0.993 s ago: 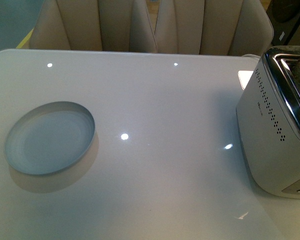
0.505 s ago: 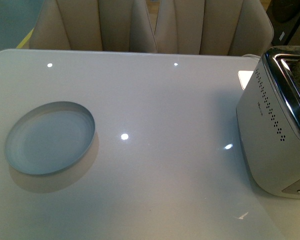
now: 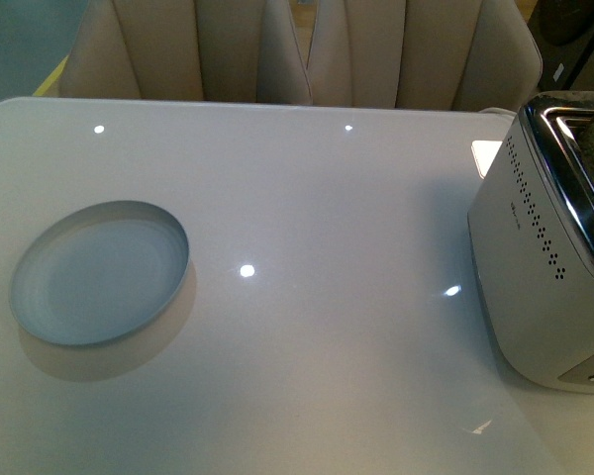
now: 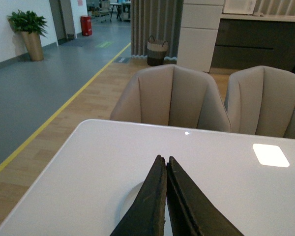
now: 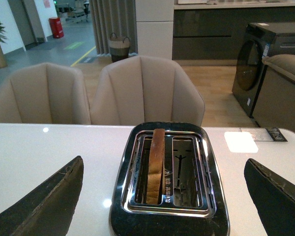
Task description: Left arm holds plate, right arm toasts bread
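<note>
Plate [image 3: 99, 272] sits at left of the front view, near the table's [image 3: 327, 327] left edge, nothing on it. Toaster [image 3: 549, 247] at right edge, partly cropped; wide bare tabletop between them. Bread [image 5: 156, 164] stands on edge in one toaster slot, other slot empty. Left gripper [image 4: 164, 162] jaws pressed together, holding nothing, over the plate rim. Right gripper [image 5: 164, 184] spread wide, straddling the toaster, empty. Chairs [image 3: 297, 49] along far edge.

No text, brand, number or sign can be read in any view. The toaster [image 3: 549, 267] carries a small dark mark on its white side below the vent holes, too small to make out. A dark card [image 5: 271, 133] on the bench [image 5: 34, 152] shows print too blurred to read.
</note>
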`<state>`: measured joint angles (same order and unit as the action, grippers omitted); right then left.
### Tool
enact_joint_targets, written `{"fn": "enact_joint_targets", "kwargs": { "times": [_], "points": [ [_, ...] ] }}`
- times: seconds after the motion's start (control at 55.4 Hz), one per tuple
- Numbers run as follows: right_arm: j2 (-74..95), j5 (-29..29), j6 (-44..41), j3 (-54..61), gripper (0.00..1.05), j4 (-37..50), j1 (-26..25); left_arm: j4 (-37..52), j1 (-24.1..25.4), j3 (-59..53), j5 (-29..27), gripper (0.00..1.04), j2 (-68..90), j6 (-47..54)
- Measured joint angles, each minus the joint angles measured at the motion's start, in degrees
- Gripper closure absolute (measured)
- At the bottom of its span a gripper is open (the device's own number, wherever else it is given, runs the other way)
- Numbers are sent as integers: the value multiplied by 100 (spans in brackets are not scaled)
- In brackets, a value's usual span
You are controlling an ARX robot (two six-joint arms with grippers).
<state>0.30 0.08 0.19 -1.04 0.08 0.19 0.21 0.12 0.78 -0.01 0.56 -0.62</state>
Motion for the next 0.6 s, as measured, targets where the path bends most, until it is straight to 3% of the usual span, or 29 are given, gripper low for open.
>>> {"fn": "enact_joint_targets", "kwargs": {
  "times": [0.325, 0.596],
  "points": [
    [0, 2, 0, 0, 9, 0, 0, -13, 0, 0, 0, 102, -20, 0],
    [0, 2, 0, 0, 9, 0, 0, -13, 0, 0, 0, 35, -20, -2]
  ]
}}
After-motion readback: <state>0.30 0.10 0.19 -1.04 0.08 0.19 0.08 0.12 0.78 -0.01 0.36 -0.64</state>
